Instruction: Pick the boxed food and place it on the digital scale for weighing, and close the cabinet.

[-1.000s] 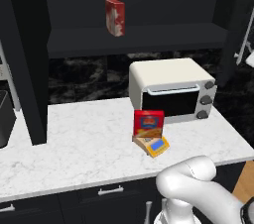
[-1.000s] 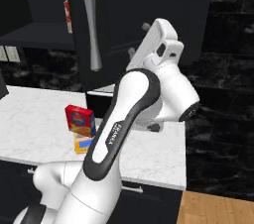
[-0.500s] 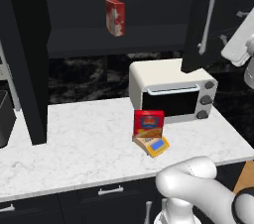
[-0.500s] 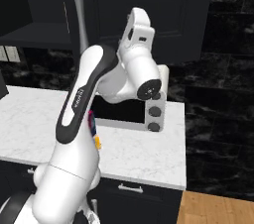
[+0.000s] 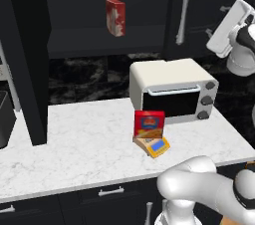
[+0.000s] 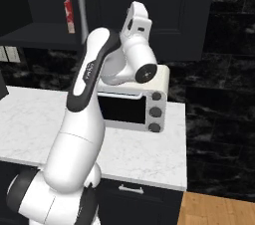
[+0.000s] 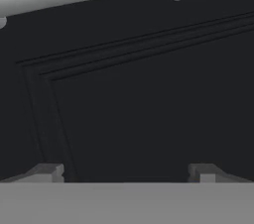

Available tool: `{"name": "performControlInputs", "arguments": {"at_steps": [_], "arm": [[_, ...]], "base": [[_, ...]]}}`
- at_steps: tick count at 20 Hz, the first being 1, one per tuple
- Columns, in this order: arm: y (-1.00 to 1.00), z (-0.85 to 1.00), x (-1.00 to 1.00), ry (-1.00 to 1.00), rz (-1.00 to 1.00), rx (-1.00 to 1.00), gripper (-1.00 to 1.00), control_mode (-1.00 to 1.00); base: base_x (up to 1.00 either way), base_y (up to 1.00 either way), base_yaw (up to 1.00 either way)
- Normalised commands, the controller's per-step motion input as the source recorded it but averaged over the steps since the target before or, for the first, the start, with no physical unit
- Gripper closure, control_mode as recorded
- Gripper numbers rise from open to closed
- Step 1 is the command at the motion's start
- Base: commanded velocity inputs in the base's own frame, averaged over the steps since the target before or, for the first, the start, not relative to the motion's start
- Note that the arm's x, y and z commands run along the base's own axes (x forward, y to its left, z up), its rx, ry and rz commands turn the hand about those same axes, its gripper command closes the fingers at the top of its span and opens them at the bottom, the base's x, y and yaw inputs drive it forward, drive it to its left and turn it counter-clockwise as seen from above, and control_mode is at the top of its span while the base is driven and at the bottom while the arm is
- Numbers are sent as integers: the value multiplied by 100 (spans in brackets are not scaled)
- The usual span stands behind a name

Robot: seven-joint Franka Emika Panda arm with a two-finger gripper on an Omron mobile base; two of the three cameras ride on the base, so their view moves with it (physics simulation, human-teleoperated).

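The boxed food (image 5: 149, 124) stands upright on the digital scale (image 5: 154, 145), mid-surface (image 5: 74, 144), just in front of the toaster oven (image 5: 172, 89), with bare marble to its left and toward the front edge. The gripper (image 7: 126, 171) is high up and well apart from it, its fingertips (image 7: 49, 172) spread, facing the cabinet (image 5: 199, 15) door panel beside the bar handle (image 5: 185, 10) (left door still swung open).
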Motion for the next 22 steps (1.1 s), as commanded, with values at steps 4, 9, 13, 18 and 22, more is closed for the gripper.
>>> {"name": "performControlInputs", "arguments": {"at_steps": [4,9,13,18,22], "arm": [[0,0,64,0,0,0,-100,-100],[0,-1,68,-1,0,0,-100,-100],[0,-4,39,-4,0,0,-100,-100],[1,-7,9,-8,-2,0,-100,-100],[0,6,-86,-16,-9,0,-100,-100]], "base": [[0,0,0],[0,0,0],[0,0,0],[0,0,0],[0,0,0]]}}
